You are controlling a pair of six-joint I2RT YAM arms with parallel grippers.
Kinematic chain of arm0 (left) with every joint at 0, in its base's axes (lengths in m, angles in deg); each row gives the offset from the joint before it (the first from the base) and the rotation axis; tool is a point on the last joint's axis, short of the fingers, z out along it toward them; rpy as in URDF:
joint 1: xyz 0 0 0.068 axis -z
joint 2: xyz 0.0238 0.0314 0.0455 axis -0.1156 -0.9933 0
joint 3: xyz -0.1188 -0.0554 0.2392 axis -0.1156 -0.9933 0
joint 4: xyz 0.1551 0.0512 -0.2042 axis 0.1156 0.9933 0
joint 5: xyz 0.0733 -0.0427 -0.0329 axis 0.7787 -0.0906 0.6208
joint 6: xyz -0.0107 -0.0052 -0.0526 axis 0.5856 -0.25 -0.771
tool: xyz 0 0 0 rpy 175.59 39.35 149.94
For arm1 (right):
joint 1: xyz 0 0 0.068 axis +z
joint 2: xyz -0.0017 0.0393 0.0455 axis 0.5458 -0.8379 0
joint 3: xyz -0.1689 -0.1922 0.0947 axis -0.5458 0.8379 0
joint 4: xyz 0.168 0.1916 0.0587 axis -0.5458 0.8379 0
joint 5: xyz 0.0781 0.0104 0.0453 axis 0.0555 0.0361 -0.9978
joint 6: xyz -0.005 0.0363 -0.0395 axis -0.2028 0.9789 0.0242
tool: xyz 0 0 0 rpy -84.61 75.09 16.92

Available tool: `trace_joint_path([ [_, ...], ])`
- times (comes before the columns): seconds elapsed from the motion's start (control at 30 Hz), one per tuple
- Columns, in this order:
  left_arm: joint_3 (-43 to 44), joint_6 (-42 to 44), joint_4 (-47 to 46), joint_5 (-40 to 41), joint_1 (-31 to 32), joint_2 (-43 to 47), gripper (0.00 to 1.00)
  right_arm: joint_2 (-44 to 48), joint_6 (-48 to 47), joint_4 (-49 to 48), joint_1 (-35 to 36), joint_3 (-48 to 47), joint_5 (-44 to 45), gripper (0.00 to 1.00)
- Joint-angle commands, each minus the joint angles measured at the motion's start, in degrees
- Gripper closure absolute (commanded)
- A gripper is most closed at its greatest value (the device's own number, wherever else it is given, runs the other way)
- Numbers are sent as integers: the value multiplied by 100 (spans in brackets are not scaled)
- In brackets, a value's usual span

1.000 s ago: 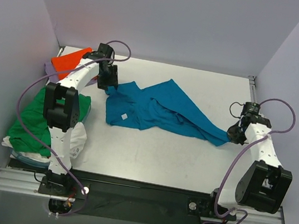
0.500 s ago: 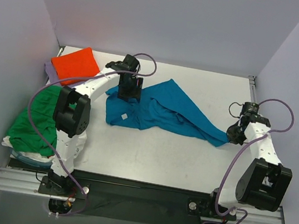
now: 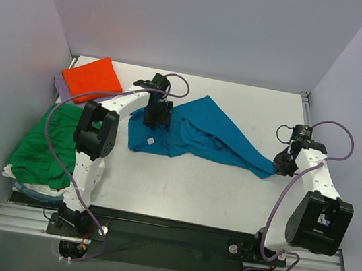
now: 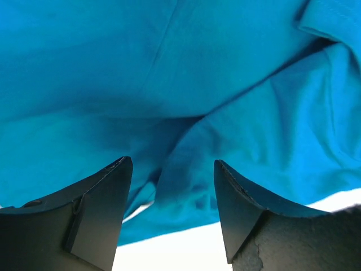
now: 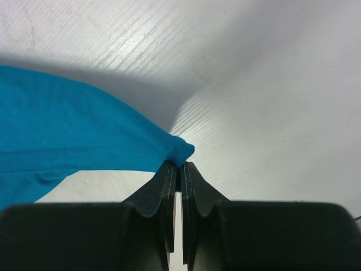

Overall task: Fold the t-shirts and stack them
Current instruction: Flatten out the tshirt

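The teal-blue t-shirt (image 3: pixel 195 134) lies crumpled and stretched across the middle of the table. My left gripper (image 3: pixel 156 119) hovers over its left part, open, with cloth below the jaws (image 4: pixel 172 169) and nothing held. My right gripper (image 3: pixel 277 165) is shut on the shirt's right corner (image 5: pixel 179 151), held up above the table. The orange t-shirt (image 3: pixel 93 76) lies folded at the back left on the lavender one (image 3: pixel 60 82). The green t-shirt (image 3: pixel 46 146) lies heaped at the left over a white one (image 3: pixel 94 171).
The white table (image 3: pixel 186 191) is walled by lavender panels on the left, back and right. The rail with both arm bases (image 3: pixel 165 239) runs along the near edge. The left arm's purple cable (image 3: pixel 55 113) loops over the green shirt.
My left gripper has moved right from the shirt's left edge near the orange shirt to over the shirt's left part. The right gripper has stayed, still pinching the corner.
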Motion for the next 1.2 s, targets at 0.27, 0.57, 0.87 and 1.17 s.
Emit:
trace_joint_path([
  [0.27,247,-271,-418,-806,-170,120,100,53,-78,266,-221,-412,27,100],
  [0.57,-539,-227,-496,-929,-1032,1833,100,-35,-26,424,-977,-931,-263,100],
  [0.87,-3899,-306,-304,-648,-1120,4312,100,88,247,503,-1022,-115,-650,100],
  [1.17,-4613,-201,1155,-464,-1076,5209,38,474,168,767,-1004,527,-623,100],
])
